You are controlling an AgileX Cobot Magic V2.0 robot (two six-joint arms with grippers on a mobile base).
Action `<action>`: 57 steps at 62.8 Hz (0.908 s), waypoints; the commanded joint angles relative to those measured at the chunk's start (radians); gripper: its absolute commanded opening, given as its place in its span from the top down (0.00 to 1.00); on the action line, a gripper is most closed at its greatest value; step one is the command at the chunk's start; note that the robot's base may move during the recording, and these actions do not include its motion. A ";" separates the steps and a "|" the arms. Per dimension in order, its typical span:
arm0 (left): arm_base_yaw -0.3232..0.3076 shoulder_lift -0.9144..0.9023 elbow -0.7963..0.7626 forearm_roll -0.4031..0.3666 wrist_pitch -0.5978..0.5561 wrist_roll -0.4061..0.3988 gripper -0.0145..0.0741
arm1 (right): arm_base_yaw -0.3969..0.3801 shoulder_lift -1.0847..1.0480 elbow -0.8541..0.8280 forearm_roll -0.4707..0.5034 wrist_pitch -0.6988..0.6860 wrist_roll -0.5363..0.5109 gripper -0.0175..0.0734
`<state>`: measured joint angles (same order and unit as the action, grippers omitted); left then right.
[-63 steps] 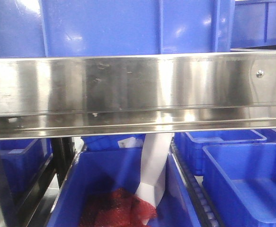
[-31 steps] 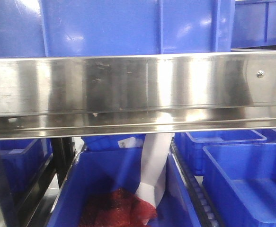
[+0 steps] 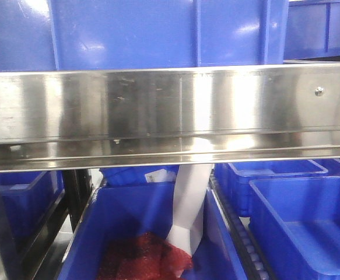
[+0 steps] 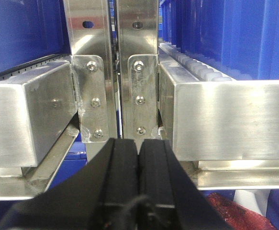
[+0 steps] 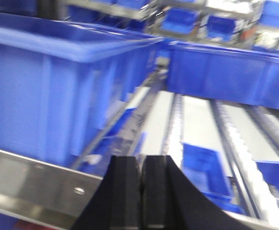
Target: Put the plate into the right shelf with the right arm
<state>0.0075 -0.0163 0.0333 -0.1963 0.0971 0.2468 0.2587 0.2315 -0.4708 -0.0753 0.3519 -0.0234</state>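
Front view: the right shelf's brushed-steel rail spans the frame, blue bins above and below; the plate is not visible in any view. Left wrist view: left gripper, bottom centre, jaws pressed together, empty, facing the steel uprights. Right wrist view, blurred: right gripper, bottom centre, jaws pressed together, empty, over a roller lane between bins.

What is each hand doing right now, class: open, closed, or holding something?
Left hand: closed, fingers pressed together, nothing held.
Right hand: closed, fingers pressed together, nothing held; no plate is in view.
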 commanded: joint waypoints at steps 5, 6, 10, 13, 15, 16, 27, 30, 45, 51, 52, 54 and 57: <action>0.002 -0.011 0.008 -0.004 -0.079 -0.002 0.89 | -0.126 -0.068 0.151 0.089 -0.242 -0.065 0.75; 0.002 -0.011 0.008 -0.004 -0.079 -0.002 0.89 | -0.133 -0.076 0.175 0.090 -0.252 -0.065 0.75; 0.002 -0.011 0.008 -0.004 -0.079 -0.002 0.89 | -0.154 -0.118 0.242 0.090 -0.278 -0.065 0.75; 0.002 -0.011 0.008 -0.004 -0.079 -0.002 0.89 | -0.162 -0.145 0.281 0.090 -0.289 -0.065 0.75; 0.002 -0.011 0.008 -0.004 -0.079 -0.002 0.89 | -0.166 -0.162 0.311 0.090 -0.293 -0.065 0.75; 0.002 -0.011 0.008 -0.004 -0.079 -0.002 0.89 | -0.168 -0.175 0.322 0.090 -0.294 -0.065 0.75; 0.002 -0.011 0.008 -0.004 -0.079 -0.002 0.89 | -0.192 -0.258 0.422 0.090 -0.315 -0.065 0.75; 0.002 -0.011 0.008 -0.004 -0.079 -0.002 0.89 | -0.199 -0.255 0.443 0.094 -0.332 -0.061 0.75; 0.002 -0.009 0.008 -0.004 -0.079 -0.002 0.89 | -0.212 -0.256 0.493 0.135 -0.347 -0.052 0.75; 0.002 -0.009 0.008 -0.004 -0.079 -0.002 0.89 | -0.212 -0.256 0.493 0.135 -0.342 -0.052 0.75; 0.002 -0.009 0.008 -0.004 -0.079 -0.002 0.89 | -0.212 -0.256 0.493 0.135 -0.341 -0.052 0.75; 0.002 -0.009 0.008 -0.004 -0.079 -0.002 0.89 | -0.212 -0.256 0.493 0.135 -0.341 -0.052 0.75; 0.002 -0.009 0.008 -0.004 -0.079 -0.002 0.89 | -0.212 -0.256 0.493 0.135 -0.341 -0.052 0.75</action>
<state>0.0075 -0.0163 0.0333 -0.1963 0.0971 0.2468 0.0505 -0.0103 0.0261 0.0562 0.1039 -0.0780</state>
